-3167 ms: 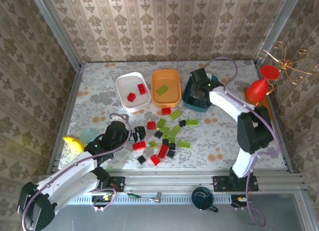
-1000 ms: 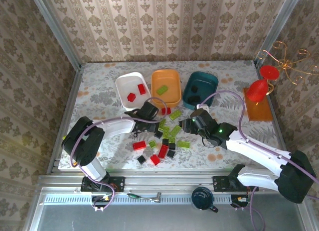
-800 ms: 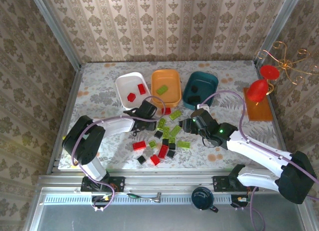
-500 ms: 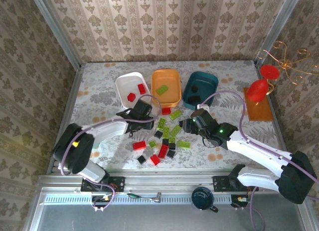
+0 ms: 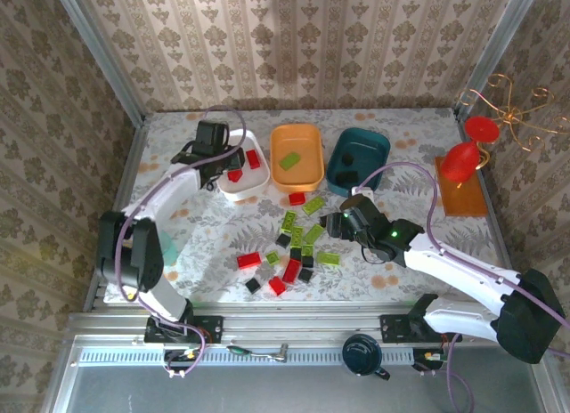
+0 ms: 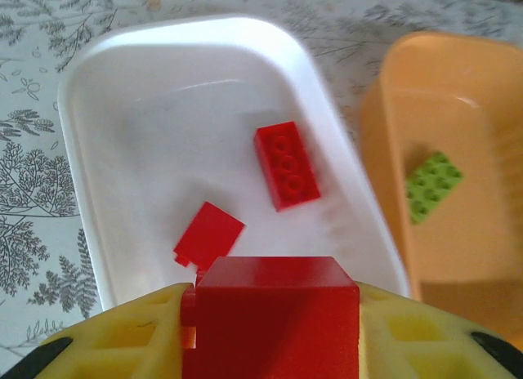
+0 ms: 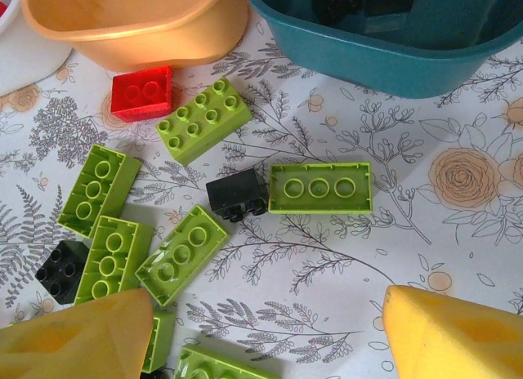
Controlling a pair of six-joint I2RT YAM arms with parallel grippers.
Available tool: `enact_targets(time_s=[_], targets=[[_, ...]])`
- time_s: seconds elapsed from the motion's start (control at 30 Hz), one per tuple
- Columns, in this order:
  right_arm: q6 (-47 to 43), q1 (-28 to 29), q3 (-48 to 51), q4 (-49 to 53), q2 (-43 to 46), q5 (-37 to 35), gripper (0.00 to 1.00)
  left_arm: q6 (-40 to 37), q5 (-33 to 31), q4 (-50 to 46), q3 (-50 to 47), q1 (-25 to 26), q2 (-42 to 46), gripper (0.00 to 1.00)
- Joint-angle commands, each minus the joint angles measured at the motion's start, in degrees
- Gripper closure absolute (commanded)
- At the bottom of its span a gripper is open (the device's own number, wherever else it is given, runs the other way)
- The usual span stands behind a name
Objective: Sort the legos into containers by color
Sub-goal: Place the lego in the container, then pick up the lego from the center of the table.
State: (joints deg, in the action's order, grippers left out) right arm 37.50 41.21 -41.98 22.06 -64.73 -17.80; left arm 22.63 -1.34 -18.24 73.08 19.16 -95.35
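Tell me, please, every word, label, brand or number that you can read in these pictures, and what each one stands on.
No text can be read anywhere in these pictures.
White tub, orange tub, teal tub: no labels or marks visible.
Lime-green bricks and the held red brick: any lettering on the studs is too small or blurred to read.

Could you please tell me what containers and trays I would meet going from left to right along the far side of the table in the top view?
White tub → orange tub → dark teal tub → flat orange tray.
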Motion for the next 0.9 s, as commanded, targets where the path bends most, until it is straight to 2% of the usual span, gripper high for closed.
enact_targets(time_s=[0.0,0.27,0.4,0.47,0.63,0.8,0.87], targets=[[1.0,0.3,0.9,1.4,0.4,-0.9,0.24,-2.1,1.4,-4.8,5.7,-0.6,-5.7,0.62],[1.3,0.4,1.3,2.7,1.8,-0.3,0.24,-2.0,0.1,-9.0,16.4,-1.2,-16.6,0.60],[1.1,0.3,1.5,2.7,2.2,0.5,0.24,-1.6,0.4,-9.8,18.4,-1.7,-17.7,0.40],[0.9,0.3,1.5,2.6,2.1,1.0,0.24,-1.4,0.8,-9.6,18.7,-1.7,-17.0,0.34],[0.7,0.4,1.4,2.0,1.6,2.6,0.24,-0.2,3.3,-7.0,15.3,-1.3,-11.0,0.27],[-0.5,0.4,1.6,1.4,0.4,6.6,0.24,1.9,6.7,-0.2,4.6,0.3,0.1,0.01],[-1.4,0.7,1.7,1.3,-0.7,8.9,0.24,3.0,7.7,3.4,-1.9,1.7,5.8,0.00]])
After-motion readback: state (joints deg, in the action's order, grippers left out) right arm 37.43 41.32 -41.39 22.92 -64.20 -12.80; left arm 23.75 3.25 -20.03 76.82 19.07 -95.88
